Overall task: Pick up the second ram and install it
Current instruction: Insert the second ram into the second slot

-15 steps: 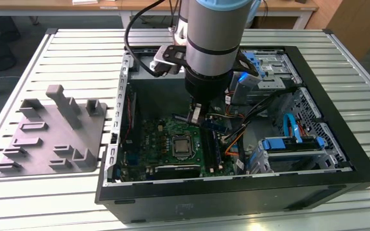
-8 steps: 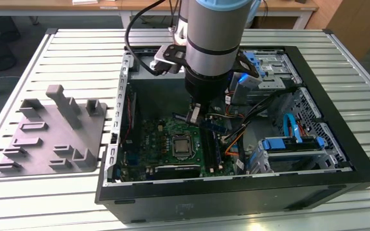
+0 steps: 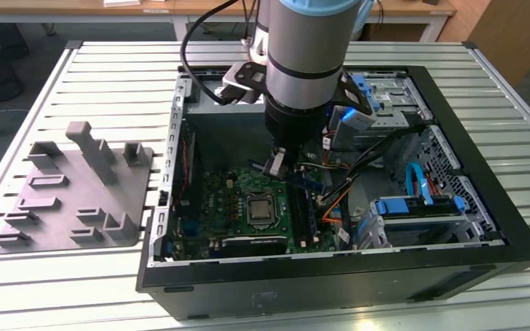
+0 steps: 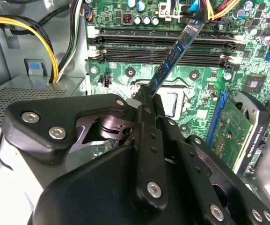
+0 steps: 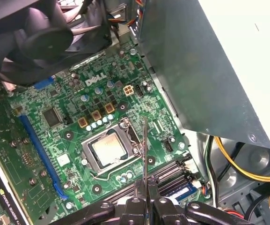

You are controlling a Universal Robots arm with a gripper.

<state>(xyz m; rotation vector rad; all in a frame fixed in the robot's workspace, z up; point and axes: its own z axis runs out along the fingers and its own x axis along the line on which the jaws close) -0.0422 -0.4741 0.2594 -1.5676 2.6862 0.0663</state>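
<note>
Squeezing the second ram [image 4: 174, 54] tight between the jaws, by one end. Holding it tilted, poking out ahead of the jaws toward the long black memory slots [image 4: 125, 46]. Not pushed into any slot; held over the green motherboard [image 4: 195, 77]. In the first wrist view, seen from its thin edge, just ahead of the jaws and over the square chip socket [image 5: 107, 149]. Reaching down inside the open computer case [image 3: 339, 283]. Far off to one side of the jaws, outside the case: a grey plastic fixture [image 3: 72, 200] lying on the slatted surface [image 3: 108, 62]. Yellow wires [image 4: 41, 37] off to one side of the jaws, by the case wall.
</note>
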